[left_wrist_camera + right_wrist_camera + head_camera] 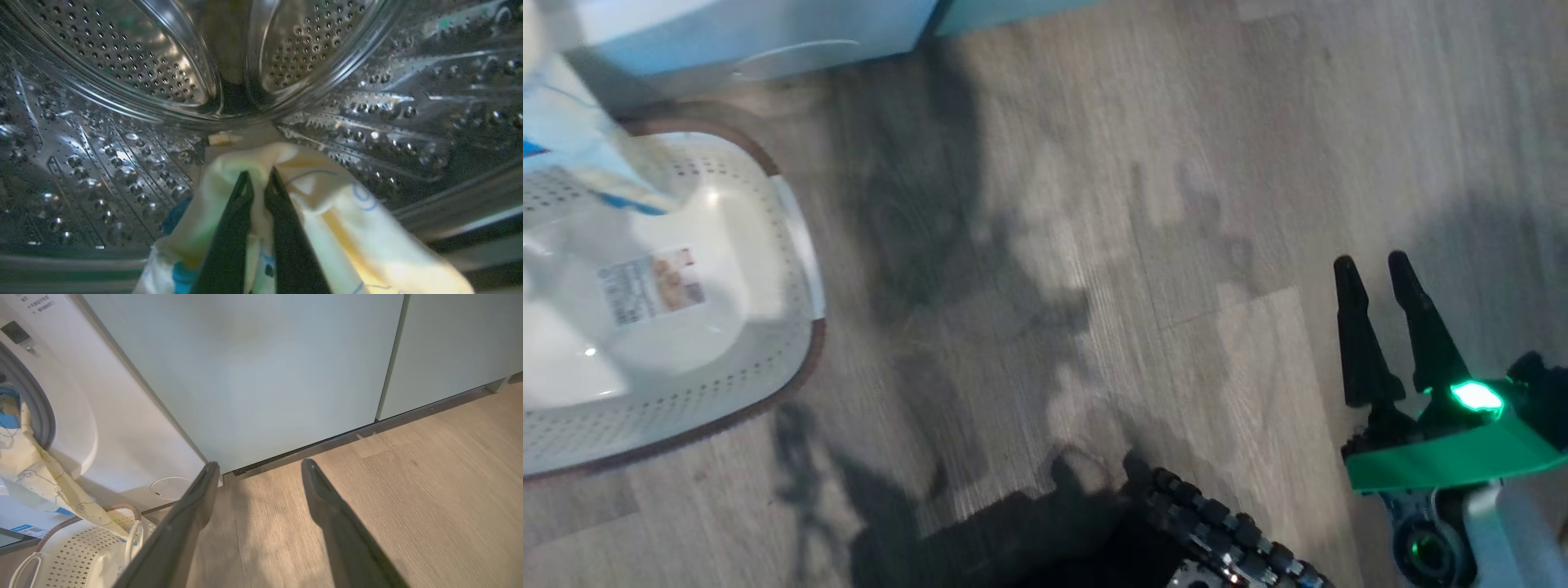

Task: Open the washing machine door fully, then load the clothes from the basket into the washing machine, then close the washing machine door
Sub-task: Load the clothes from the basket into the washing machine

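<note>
Deep inside drum (102,163), clothes (335,220) in hand (259,174)

Right gripper (1372,263) is showing two long black tapering fingers (1361,351). A green band (1445,461) is wrapping its wrist, a green lamp (1476,398) glowing above. Forearm (1503,531) is reading pale; a black ribbed cable chain (1225,523) is showing nearby.

Home laundry corner, washing machine (122,416), cabinets (265,375)

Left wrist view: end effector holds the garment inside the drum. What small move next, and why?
Probably push deeper before releasing: the left end effector is shut on the clothes inside the drum, yet fabric trails out toward the basket in the right wrist view.
</note>
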Robot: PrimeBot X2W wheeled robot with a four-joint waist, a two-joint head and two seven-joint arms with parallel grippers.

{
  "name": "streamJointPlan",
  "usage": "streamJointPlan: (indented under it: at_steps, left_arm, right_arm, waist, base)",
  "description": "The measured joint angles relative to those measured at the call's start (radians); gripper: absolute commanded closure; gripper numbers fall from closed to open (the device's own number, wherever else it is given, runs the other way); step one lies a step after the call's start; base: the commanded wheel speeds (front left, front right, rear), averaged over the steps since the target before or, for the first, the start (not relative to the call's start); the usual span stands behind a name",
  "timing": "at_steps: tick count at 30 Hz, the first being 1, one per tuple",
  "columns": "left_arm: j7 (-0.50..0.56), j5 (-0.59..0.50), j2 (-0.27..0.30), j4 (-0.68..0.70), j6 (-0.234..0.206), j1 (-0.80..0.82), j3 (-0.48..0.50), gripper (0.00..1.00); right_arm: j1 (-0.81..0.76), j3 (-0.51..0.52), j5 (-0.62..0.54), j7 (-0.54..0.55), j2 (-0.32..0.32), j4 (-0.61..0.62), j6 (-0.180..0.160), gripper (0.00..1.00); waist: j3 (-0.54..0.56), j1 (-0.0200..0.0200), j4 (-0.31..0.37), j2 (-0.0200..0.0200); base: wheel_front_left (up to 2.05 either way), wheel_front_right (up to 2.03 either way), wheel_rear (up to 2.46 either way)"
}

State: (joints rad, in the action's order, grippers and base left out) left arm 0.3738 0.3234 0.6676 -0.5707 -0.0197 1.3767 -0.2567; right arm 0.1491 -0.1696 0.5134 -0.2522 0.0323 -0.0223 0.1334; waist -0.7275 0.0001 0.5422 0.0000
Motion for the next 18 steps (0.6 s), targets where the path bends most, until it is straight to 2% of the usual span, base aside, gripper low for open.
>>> streamJointPlan:
  at_steps: [2,13,18]
  left_arm:
    - [-0.019,-0.01,0.011,-0.008,-0.001,0.026,0.002,1.0]
    - [-0.33,-0.117,0.011,-0.095,-0.062,0.205,-0.009,1.0]
    - [-0.44,-0.162,0.006,-0.124,-0.062,0.284,-0.045,1.0]
  right_arm:
    - [0.014,-0.003,0.008,0.0,0.0,0.001,0.0,0.0]
    - [0.014,0.01,0.019,0.0,0.0,0.021,0.0,0.0]
    - [-0.006,0.012,0.019,0.0,0.0,0.028,0.0,0.0]
  waist:
    - [-0.014,-0.0001,0.016,0.0]
    - [-0.056,-0.0002,0.032,0.0]
    - [-0.064,-0.0002,0.03,0.0]
  base:
    - [0.0,0.0,0.0]
    - [0.0,0.0,0.0]
    - [0.0,0.0,0.0]
